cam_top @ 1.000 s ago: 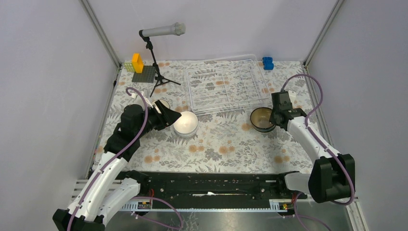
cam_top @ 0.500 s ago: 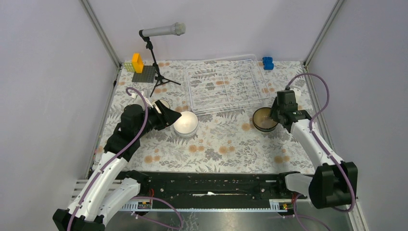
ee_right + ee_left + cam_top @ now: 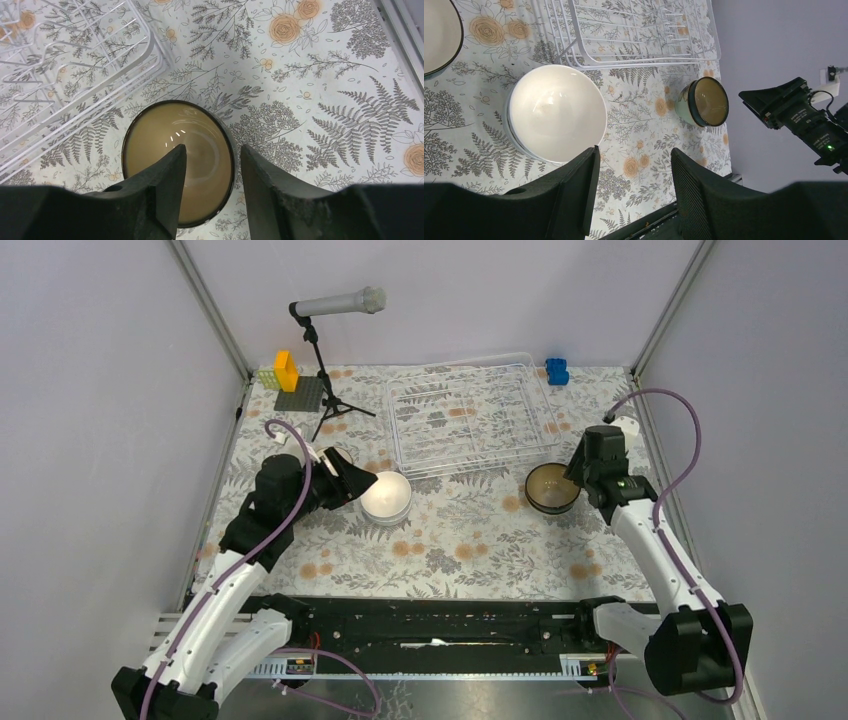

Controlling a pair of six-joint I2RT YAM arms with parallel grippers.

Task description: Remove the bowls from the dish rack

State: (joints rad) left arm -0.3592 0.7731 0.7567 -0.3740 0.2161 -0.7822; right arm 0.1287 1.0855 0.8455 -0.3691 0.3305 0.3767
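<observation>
The white wire dish rack (image 3: 470, 425) stands at the back middle and holds no bowls; it also shows in the left wrist view (image 3: 639, 30) and the right wrist view (image 3: 75, 60). A white bowl (image 3: 386, 497) (image 3: 555, 112) sits on the table left of centre, seemingly atop another. My left gripper (image 3: 350, 480) (image 3: 634, 165) is open and empty beside it. A dark-rimmed bowl (image 3: 439, 35) lies further left. A bowl with a tan inside, dark rim and mint outside (image 3: 551, 487) (image 3: 177, 155) stands near the rack's front right corner. My right gripper (image 3: 583, 475) (image 3: 212, 150) is open above its right rim.
A microphone (image 3: 335, 305) on a tripod stand (image 3: 325, 400) rises at the back left. A grey baseplate (image 3: 300, 392) with a yellow block lies beside it. A blue block (image 3: 556, 370) sits by the rack's back right corner. Metal frame posts bound the table's sides.
My right gripper has let go of the tan-inside bowl and drawn up. The bowl now rests stacked in another bowl. My left arm has barely moved.
</observation>
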